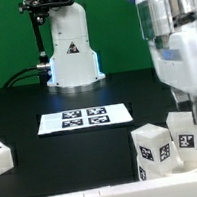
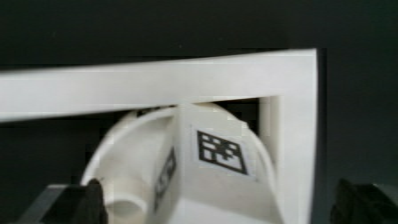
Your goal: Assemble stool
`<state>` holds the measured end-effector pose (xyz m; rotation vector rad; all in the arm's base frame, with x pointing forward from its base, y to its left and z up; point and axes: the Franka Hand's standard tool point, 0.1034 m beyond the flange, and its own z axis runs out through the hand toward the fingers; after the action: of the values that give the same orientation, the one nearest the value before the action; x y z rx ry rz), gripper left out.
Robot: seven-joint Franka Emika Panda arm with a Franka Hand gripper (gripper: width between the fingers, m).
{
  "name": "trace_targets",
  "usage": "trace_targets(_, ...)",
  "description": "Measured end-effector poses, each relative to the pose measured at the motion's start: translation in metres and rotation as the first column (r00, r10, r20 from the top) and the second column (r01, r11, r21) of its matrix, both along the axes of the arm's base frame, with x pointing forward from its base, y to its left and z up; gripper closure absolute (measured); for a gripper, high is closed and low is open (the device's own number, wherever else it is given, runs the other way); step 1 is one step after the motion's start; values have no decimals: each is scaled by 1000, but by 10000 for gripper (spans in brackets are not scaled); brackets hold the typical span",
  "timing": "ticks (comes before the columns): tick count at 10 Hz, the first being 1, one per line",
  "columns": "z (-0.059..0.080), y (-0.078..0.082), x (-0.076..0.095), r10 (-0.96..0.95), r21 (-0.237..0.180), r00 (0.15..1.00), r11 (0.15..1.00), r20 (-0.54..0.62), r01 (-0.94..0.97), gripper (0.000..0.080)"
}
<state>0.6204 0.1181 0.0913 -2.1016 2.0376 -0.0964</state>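
wrist view: gripper (image 2: 217, 208) fingers (image 2: 71, 205) stand wide apart astride a tagged white leg standing on a round white plastic seat (image 2: 151, 150).

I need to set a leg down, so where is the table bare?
Bare: the table between the marker board and the lone leg, and between board and robot base. Crowded: the exterior view's right, legs bunched below the pincer.

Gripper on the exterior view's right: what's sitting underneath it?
White tagged stool legs sit clustered below the gripper. The wrist view shows one tagged white part between its open fingers, by a white frame corner. What lies beneath that part is a round white seat.
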Motion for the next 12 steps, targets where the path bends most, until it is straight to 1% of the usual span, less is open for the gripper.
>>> trace_targets(1, 6, -2, 1, 182, -29, 983, 983, 17, -181, 152)
trace_targets(2, 6, -3, 1, 278, -50, 960, 960, 20, -277, 152)
trace_targets(4, 5, -3, 0, 410, -81, 912, 910, 24, -407, 151)
trace_targets(5, 6, -3, 0, 495, -101, 868, 865, 18, -491, 151)
trace_targets(6, 11, 0, 0, 656, -133, 755, 746, -21, -652, 151)
trace_targets(7, 19, 1, 4, 818, -180, 571, 554, -61, -813, 151)
trace_targets(8, 21, 3, 5, 886, -180, 455, 435, -89, -882, 151)
trace_targets(9, 19, 2, 4, 943, -173, 311, 289, -114, -941, 151)
trace_targets(11, 18, 0, 5, 972, -187, 202, 177, -123, -966, 151)
trace_targets(12, 17, -1, 5, 985, -193, 101, 73, -137, -978, 151)
